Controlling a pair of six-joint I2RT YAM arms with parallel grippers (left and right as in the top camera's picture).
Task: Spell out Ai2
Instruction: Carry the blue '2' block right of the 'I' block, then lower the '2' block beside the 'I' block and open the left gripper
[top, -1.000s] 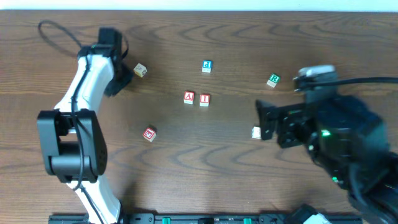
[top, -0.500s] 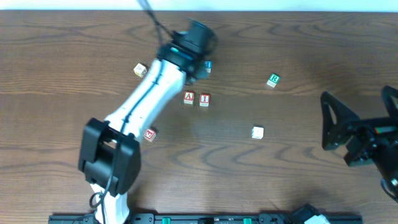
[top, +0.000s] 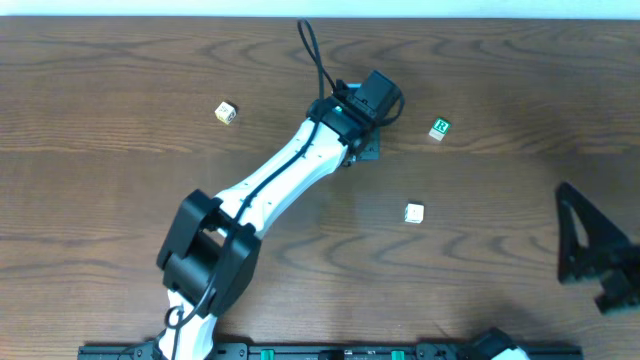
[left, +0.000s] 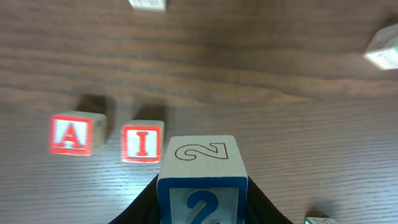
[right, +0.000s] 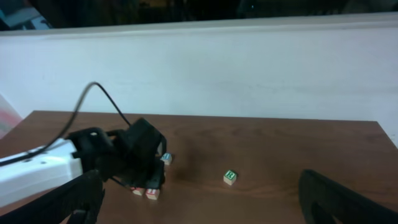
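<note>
My left gripper (left: 202, 198) is shut on a wooden block with a blue 2 (left: 200, 163) and holds it just right of and nearer than the red I block (left: 142, 142). The red A block (left: 73, 134) sits left of the I, in one row. In the overhead view the left gripper (top: 362, 150) and arm cover all three blocks. The I block also shows in the right wrist view (right: 152, 194), under the left gripper head. My right gripper (top: 575, 240) is open and empty at the table's right edge; its fingers frame the right wrist view (right: 205, 205).
A green R block (top: 439, 128) lies right of the left gripper. A white block (top: 414, 213) lies in front of it. A pale block (top: 226, 112) lies far left. The left arm (top: 270, 185) crosses the table's middle, with its cable (top: 315, 60) behind.
The left arm has swung from the far left to the middle and now covers the A and I blocks. The right arm has drawn back to the right edge.
</note>
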